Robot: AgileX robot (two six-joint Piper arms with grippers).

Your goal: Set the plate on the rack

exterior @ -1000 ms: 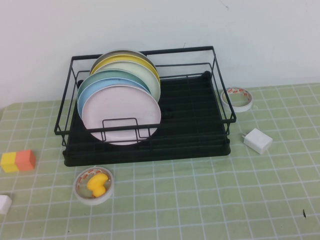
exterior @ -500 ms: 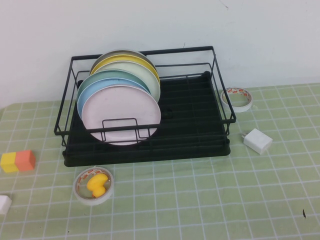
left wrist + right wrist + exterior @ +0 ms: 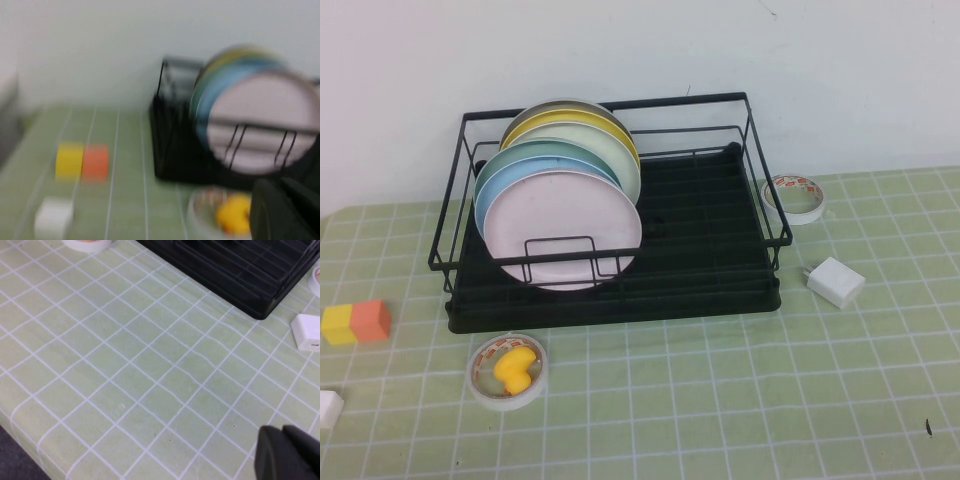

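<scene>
From the high view I see the plate (image 3: 563,232) standing upright at the front of the rack (image 3: 705,260), toward its nine o'clock end. Left wrist view: the left gripper (image 3: 286,210) sits nearer, plate at its twelve o'clock; I cannot tell its jaws. Right wrist view: the right gripper (image 3: 287,454) hovers over bare counter (image 3: 125,375), jaws likewise unclear.

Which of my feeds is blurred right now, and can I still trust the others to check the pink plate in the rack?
Left wrist view: heavily smeared, plate and rack edges soft, left gripper a dark blob at the frame edge. High view: sharp, evenly lit, plate standing at the front of the rack, no glare. Right wrist view: crisp tablecloth grid, right gripper at the corner.
</scene>
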